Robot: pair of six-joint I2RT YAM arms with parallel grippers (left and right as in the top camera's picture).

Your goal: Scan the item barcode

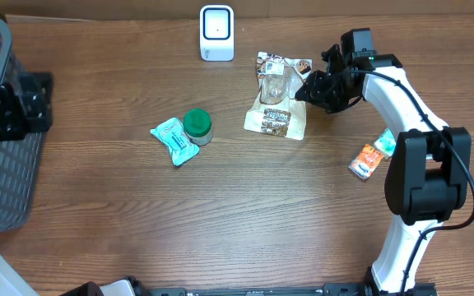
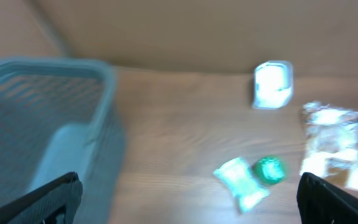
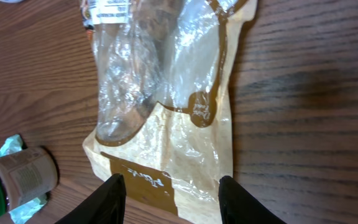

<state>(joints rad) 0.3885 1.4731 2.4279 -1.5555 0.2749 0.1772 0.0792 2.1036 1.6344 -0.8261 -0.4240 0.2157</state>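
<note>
The item, a clear and cream snack bag [image 1: 280, 97] with brown print, lies flat on the table. In the right wrist view the bag [image 3: 173, 106] fills the middle, with a white label strip at its top edge. My right gripper [image 3: 174, 202] is open just over the bag's lower end, a finger on either side and nothing pinched; from overhead the right gripper [image 1: 309, 89] sits at the bag's right edge. The white scanner [image 1: 216, 33] stands at the back, left of the bag. At the far left my left gripper [image 2: 191, 205] is wide open and empty, beside the basket.
A grey mesh basket [image 1: 2, 164] stands at the left table edge. A green-lidded jar [image 1: 197, 126] and a teal pouch [image 1: 174, 141] lie left of the bag. An orange packet [image 1: 366, 161] with a teal item lies at the right, by the right arm's elbow.
</note>
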